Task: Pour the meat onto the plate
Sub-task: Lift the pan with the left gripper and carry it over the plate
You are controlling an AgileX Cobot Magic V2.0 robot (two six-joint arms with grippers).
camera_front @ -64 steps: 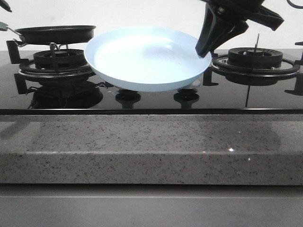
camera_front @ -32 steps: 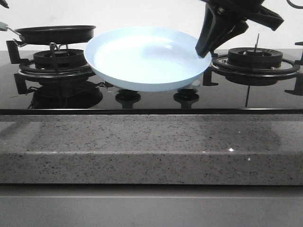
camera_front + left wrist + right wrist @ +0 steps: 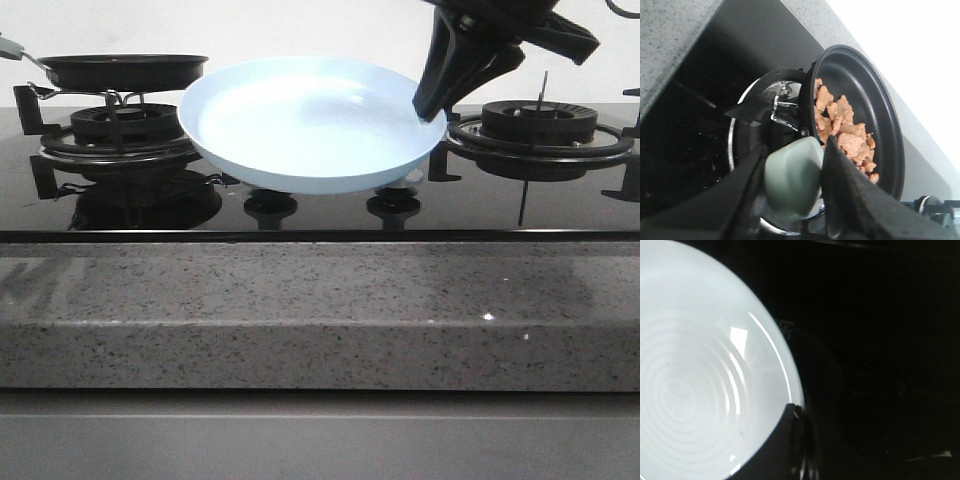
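The black frying pan [image 3: 120,70] sits over the left burner, and its rim hides the meat in the front view. In the left wrist view the meat [image 3: 840,130] is a heap of orange-brown pieces inside the pan [image 3: 875,100]. My left gripper [image 3: 794,147] is closing on the pan's grey-green handle [image 3: 790,175]. The pale blue plate [image 3: 310,125] is held tilted above the middle of the hob. My right gripper [image 3: 432,105] is shut on the plate's right rim. The plate [image 3: 690,390] is empty in the right wrist view, with a finger [image 3: 790,440] over its edge.
The left burner grate [image 3: 120,130] lies under the pan and the right burner [image 3: 540,125] lies beside the plate. Two knobs [image 3: 270,205] [image 3: 395,205] sit below the plate on the black glass hob. A speckled granite counter edge [image 3: 320,310] runs along the front.
The pan has shifted slightly right toward the plate and its handle end has risen a little. The plate and right gripper have not moved.
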